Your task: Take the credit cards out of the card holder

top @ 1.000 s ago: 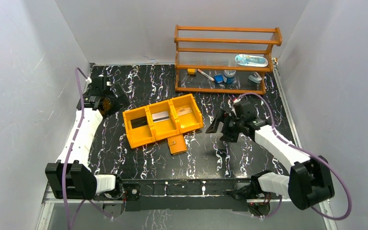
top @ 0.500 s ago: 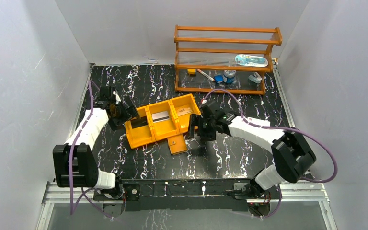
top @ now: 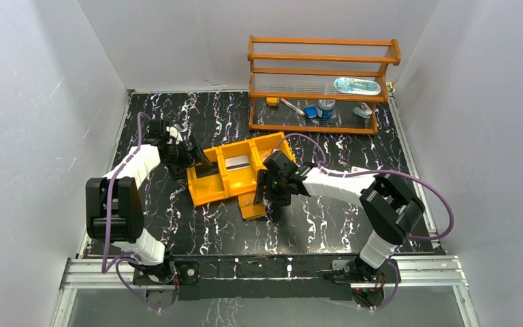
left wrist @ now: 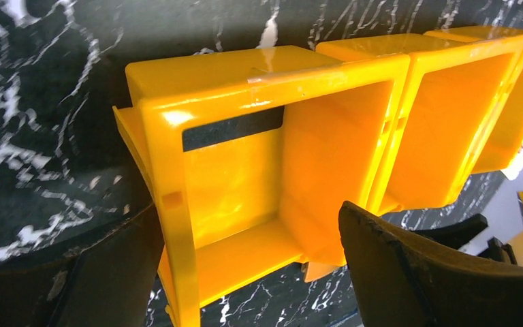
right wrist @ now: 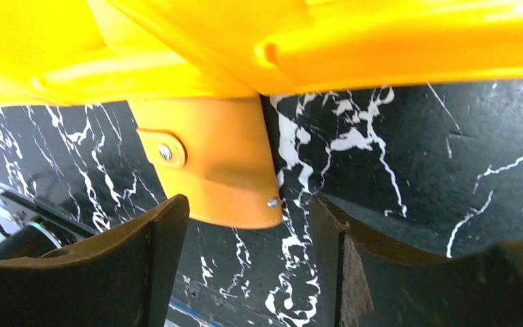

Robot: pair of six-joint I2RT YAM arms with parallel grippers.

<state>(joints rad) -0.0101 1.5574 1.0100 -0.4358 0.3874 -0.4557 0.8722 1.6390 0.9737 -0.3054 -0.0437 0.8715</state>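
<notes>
Card holder lies shut on the table, snap tab up, far end under the near edge of the orange tray. Grey card and dark card sit in tray compartments; whether more are inside the holder, I cannot tell. Right gripper: jaws apart, just short of the holder. Left gripper: jaws apart at the tray's left end. I judge opening it remains.

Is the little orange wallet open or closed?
Closed. The card holder lies folded flat with its snap tab across the outside, and nothing of its inside shows.
</notes>
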